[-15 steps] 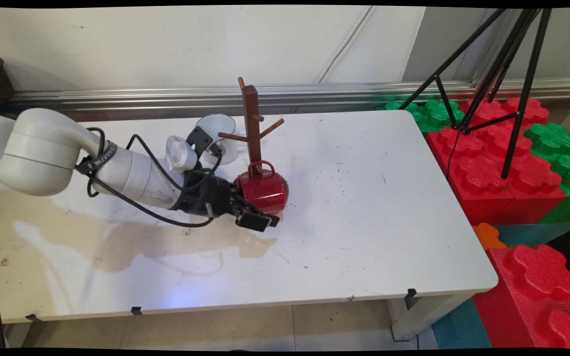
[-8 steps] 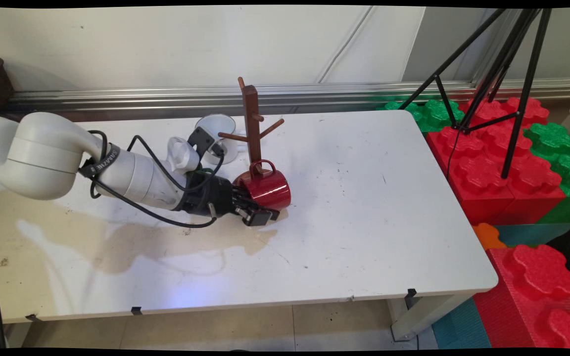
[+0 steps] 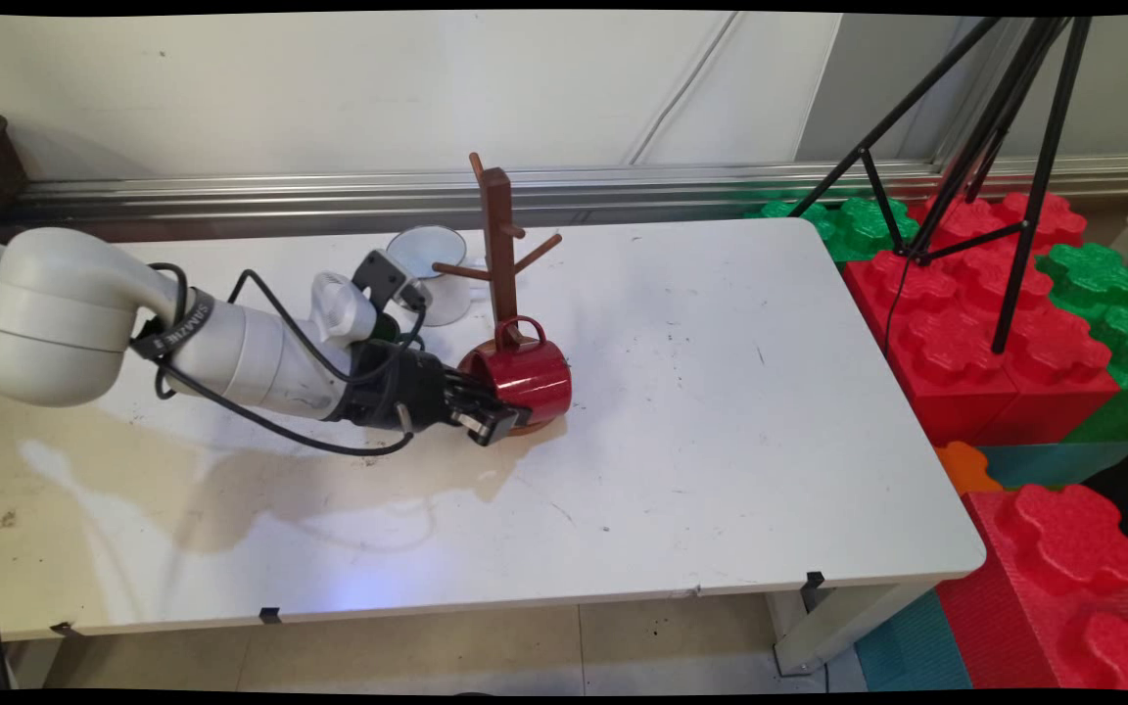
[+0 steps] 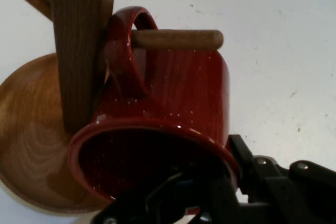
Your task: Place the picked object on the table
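The counter [image 3: 721, 392] is the biggest thing here, white and scuffed. Toward its back stands a wooden mug tree [image 3: 498, 245], which works as the landmark. A white mug [image 3: 432, 259] sits just left of the tree, behind the arm. A red mug [image 3: 525, 377] hangs by its handle on 1 low peg of the tree, lying on its side over the round base, mouth facing left toward the arm, so its long axis points straight at the end effector [image 3: 486, 416]. The end effector is clamped on the red mug's rim, 1 finger inside, 1 outside.
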### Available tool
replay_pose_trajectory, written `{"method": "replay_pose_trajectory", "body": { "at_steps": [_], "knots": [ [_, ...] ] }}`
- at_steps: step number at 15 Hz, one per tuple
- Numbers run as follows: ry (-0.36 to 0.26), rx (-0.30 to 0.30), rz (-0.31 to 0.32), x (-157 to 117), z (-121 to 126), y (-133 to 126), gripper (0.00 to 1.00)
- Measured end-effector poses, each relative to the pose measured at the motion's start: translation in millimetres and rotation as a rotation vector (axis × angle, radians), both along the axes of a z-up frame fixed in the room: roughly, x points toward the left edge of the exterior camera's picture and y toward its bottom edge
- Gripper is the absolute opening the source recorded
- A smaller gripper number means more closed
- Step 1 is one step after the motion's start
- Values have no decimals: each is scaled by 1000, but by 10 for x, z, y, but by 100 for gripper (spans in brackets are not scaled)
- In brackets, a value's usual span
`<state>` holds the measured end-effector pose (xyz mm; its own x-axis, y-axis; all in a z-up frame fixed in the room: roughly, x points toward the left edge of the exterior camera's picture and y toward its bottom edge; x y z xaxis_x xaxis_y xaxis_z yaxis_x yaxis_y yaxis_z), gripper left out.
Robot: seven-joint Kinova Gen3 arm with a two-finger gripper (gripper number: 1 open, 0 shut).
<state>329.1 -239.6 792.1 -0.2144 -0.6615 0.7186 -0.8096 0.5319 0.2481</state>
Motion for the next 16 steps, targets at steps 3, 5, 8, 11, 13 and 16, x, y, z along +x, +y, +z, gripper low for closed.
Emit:
{"method": "replay_pose_trajectory", "body": {
  "at_steps": [3,5,8,11,13,16],
  "knots": [
    [5,1,14,24,38,71,0],
    [9,-2,15,28,72,111,0],
    [23,-10,11,19,131,169,0],
    [18,-27,-31,-12,188,227,0],
    [7,-44,-66,-31,219,249,0],
    [-18,-79,-138,-63,281,304,0]
  ]
}}
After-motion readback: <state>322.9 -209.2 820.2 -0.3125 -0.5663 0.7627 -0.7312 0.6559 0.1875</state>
